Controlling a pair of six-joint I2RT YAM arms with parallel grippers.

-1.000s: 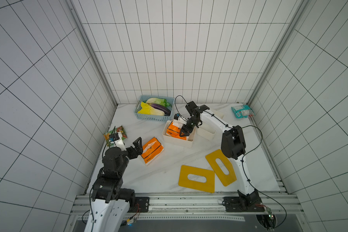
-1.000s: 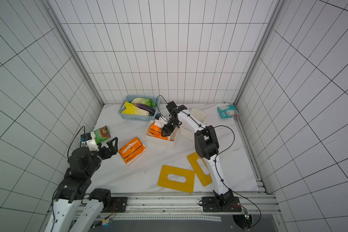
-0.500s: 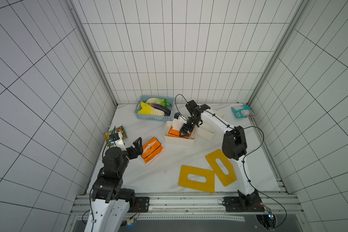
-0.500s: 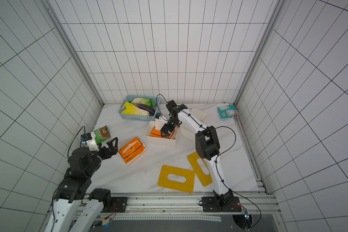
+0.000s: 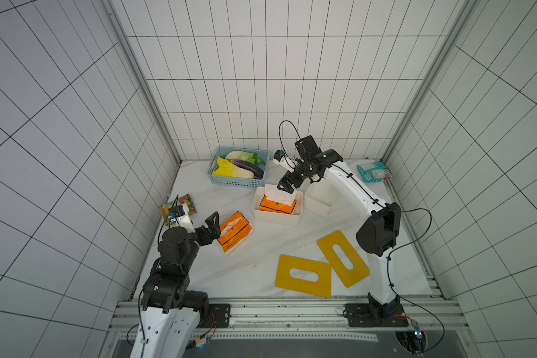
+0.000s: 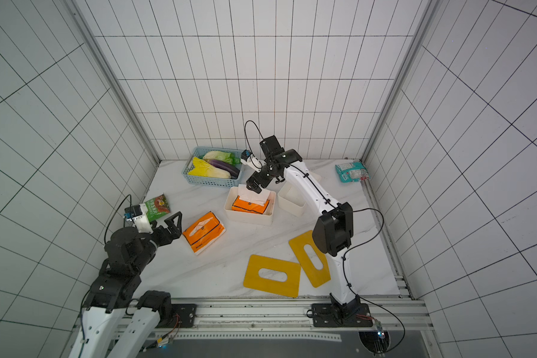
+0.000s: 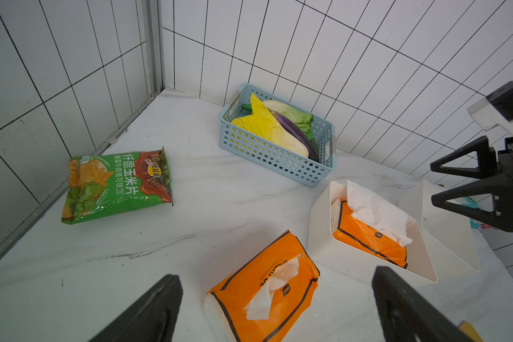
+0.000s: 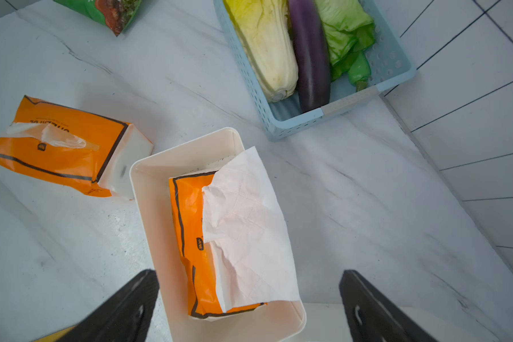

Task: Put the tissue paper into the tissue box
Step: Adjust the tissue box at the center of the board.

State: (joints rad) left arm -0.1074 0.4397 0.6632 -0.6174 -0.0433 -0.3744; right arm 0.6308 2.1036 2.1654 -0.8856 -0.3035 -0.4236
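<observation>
An orange tissue paper pack [image 8: 190,231] lies inside the cream tissue box [image 8: 148,207], with a white sheet [image 8: 246,225] standing out of its top. My right gripper [image 5: 287,186] hangs open just above the box's far end and holds nothing; in the right wrist view its fingers [image 8: 125,308] straddle the box end. A second orange tissue paper pack [image 5: 234,231] lies loose on the table. My left gripper [image 5: 213,224] stands open high above the table, with that pack well below and ahead of it, as the left wrist view [image 7: 276,311] shows.
An empty cream box [image 5: 320,201] sits right of the filled one. Two yellow slotted lids [image 5: 303,280] [image 5: 343,258] lie near the front. A blue basket [image 5: 237,183] of vegetables stands at the back, a green snack bag [image 5: 179,207] at the left wall, a teal packet [image 5: 374,172] at the back right.
My right gripper has opened wider and risen out of the tissue box, leaving the orange pack lying in it. The left arm has not moved.
</observation>
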